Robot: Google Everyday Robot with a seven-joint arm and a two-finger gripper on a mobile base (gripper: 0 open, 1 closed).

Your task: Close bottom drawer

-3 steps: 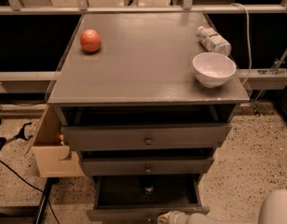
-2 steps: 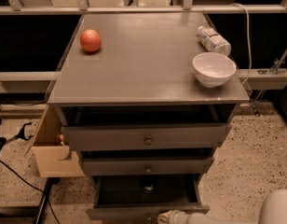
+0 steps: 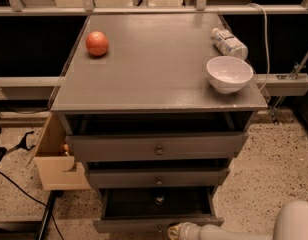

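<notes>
My one camera sits high in front of the grey cabinet [image 3: 159, 74] and looks steeply down and forward onto its top and its three drawer fronts. It is close: the cabinet fills most of the view, with speckled floor [image 3: 274, 164] to either side and a railing [image 3: 144, 9] along the upper edge. The bottom drawer [image 3: 154, 206] lies at the lower edge. My gripper [image 3: 179, 231] shows there, just before its front, and my arm [image 3: 294, 221] fills the lower right corner.

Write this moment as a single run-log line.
bottom drawer: pulled out, not yet closed | gripper: low at drawer front, near centre, contact unclear | cabinet top: red fruit, white bowl, bottle lying
</notes>
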